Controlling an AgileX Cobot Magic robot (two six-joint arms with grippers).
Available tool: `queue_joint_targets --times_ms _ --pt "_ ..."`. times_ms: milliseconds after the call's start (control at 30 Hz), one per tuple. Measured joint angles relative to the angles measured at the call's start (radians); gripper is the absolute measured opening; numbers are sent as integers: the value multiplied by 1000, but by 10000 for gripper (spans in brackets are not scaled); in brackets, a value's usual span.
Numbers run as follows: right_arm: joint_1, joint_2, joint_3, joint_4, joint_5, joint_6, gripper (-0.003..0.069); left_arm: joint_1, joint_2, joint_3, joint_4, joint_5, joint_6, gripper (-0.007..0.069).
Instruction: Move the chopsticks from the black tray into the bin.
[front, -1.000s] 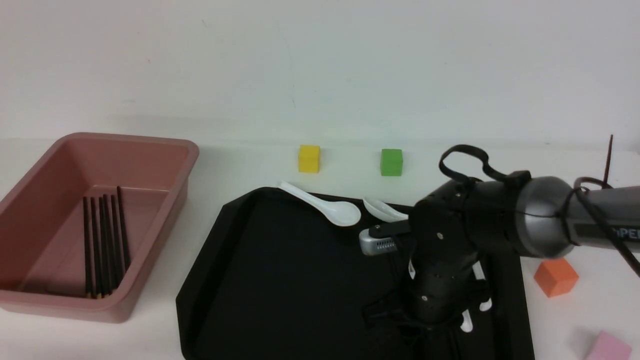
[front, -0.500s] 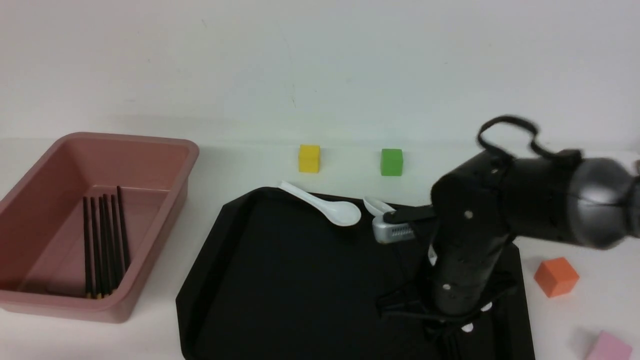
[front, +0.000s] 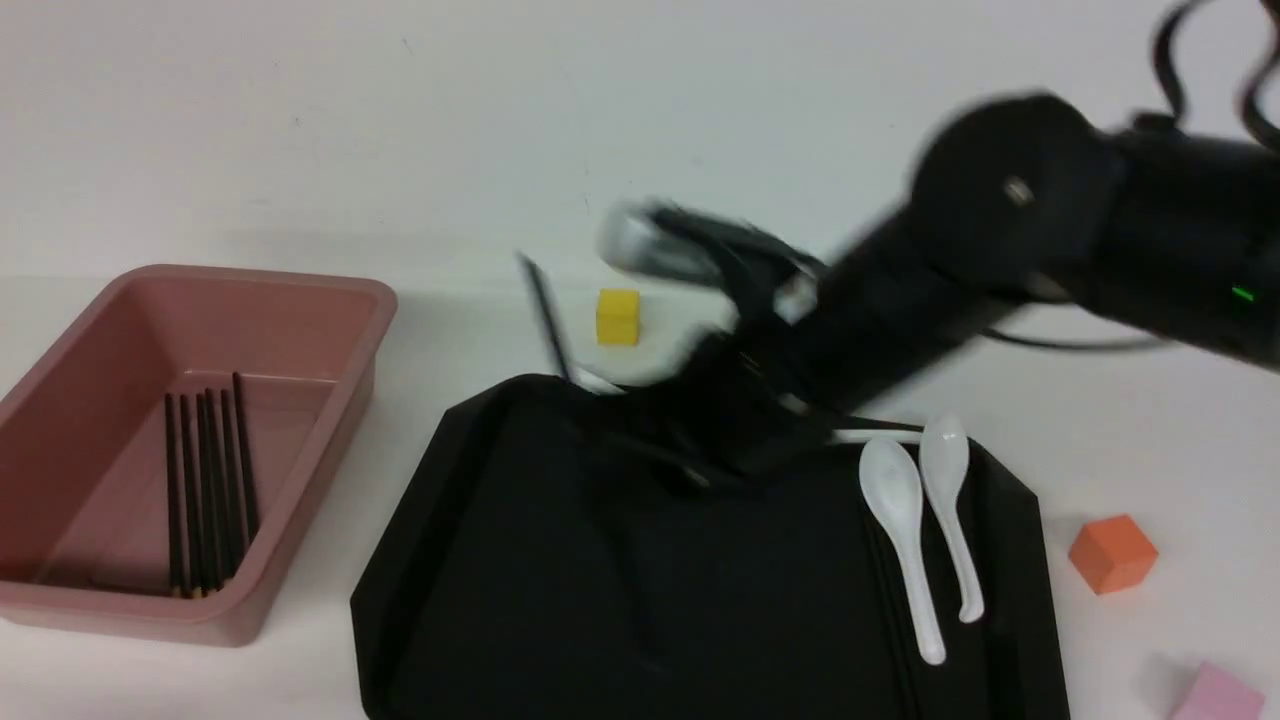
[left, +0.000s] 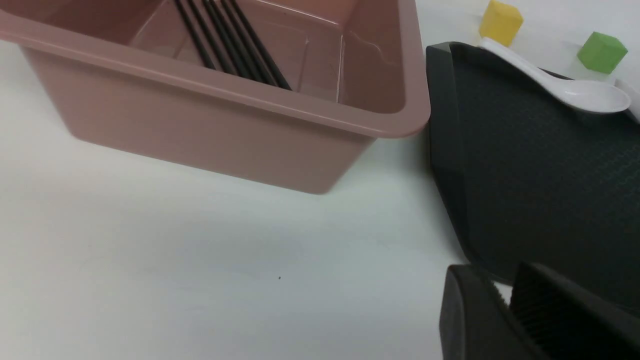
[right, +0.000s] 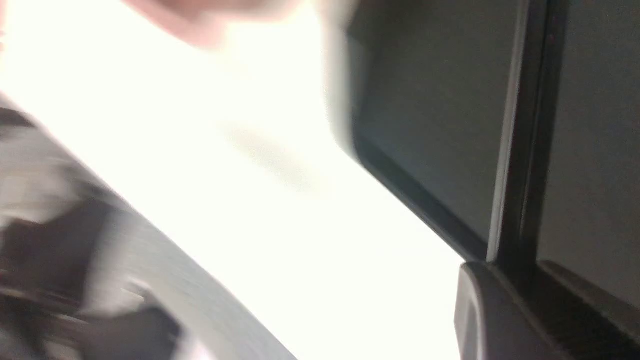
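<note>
The black tray (front: 450, 520) lies at the middle of the table. My right gripper (front: 640, 430), blurred, hangs over the tray's far left part. It is shut on one thin black chopstick (front: 545, 320), which sticks up beyond the tray's far edge. In the right wrist view the chopstick (right: 525, 125) runs straight out from between the closed jaws of the gripper (right: 517, 267), over the tray (right: 425, 100). The pink bin (front: 300, 290) stands at the left with several chopsticks (front: 205, 490) lying in it. My left gripper (left: 502, 287) is partly open and empty, low beside the tray's near left edge (left: 445, 150).
Two white spoons (front: 895, 500) lie side by side on the tray's right part. Another spoon (left: 590, 95) lies at its far edge. A yellow cube (front: 618, 316) and a green cube (left: 601, 51) stand behind the tray. An orange cube (front: 1112, 553) and a pink block (front: 1220, 695) lie at its right.
My right arm rose from the tray's right side and swung up and left with a chopstick in its jaws. The two spoons it covered now show. The bin has not moved.
</note>
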Motion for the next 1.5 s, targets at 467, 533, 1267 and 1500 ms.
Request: queue_joint_targets --times_ms 467,533,1267,1500 --pt "211 559 -603 284 -504 -351 154 0 0 0 0 0 0 138" --pt "219 592 -614 292 -534 -363 202 0 0 0 0 0 0 138" --pt "124 154 -622 -277 333 -197 -8 0 0 0 0 0 0 146" --pt "99 -116 -598 -556 434 -62 0 0 0 0 0 0 0 146"
